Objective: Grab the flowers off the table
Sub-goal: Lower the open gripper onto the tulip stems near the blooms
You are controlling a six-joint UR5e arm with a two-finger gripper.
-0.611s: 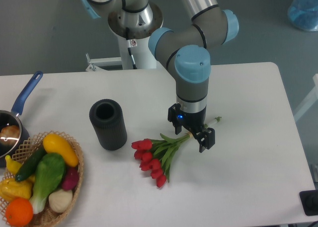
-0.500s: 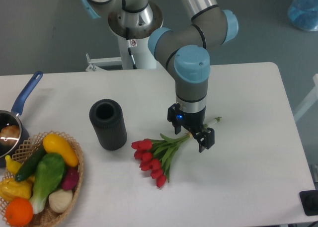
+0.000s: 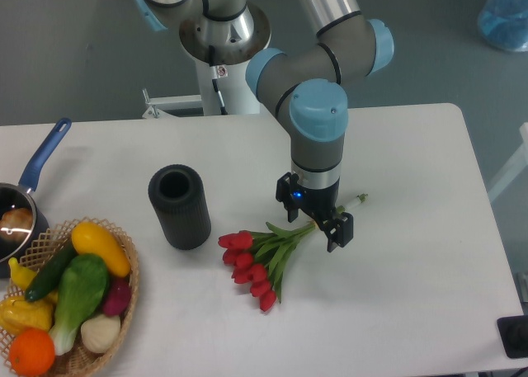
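Barely any change: tool [image 3: 316,220] has edged slightly left and down, flowers [image 3: 262,261] unmoved, lying on the white worktop [image 3: 412,228] with red buds toward the front. Tool fingers hover open above the stems near their far end, holding nothing. Black cylinder [image 3: 179,206] stands left; vegetable basket [image 3: 70,303] and blue-handled pan [image 3: 25,204] at far left.
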